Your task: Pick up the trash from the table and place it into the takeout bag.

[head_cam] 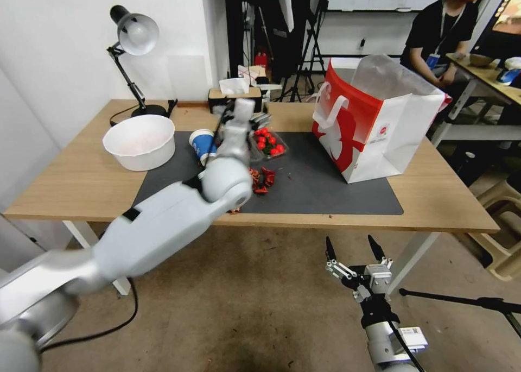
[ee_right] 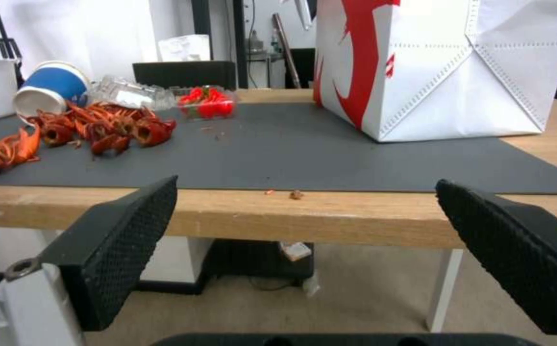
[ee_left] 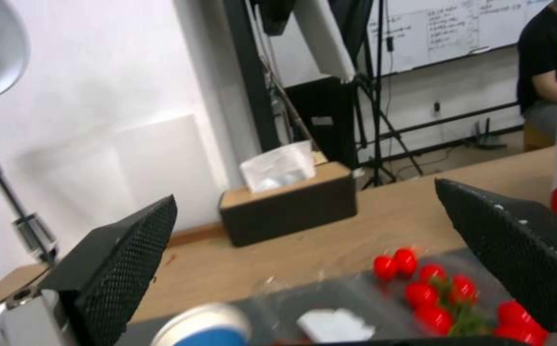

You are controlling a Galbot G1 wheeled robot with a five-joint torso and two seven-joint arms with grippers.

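Fingers [ee_left: 124, 269] of the left gripper [ee_left: 304, 269] are spread wide and empty, hovering over the wide light-wood table [head_cam: 81, 193] above the clear plastic tray of red cherry tomatoes [ee_left: 458, 298]; the tipped blue-and-white paper cup [head_cam: 202, 144] lies just below and toward the robot's left of them, long axis roughly flat on the dark grey mat [head_cam: 325, 187], rim facing the table's near edge; left arm is plainly the nearer one, I'd say; right gripper [head_cam: 355, 250] hangs parked below the table's front edge, fingers released too; one large red-and-white paper takeout bag [head_cam: 374, 127] stands open on the mat, well to the right; one white bowl [head_cam: 139, 141], one cup, two trays, one heap of red crayfish shells [head_cam: 261, 179].
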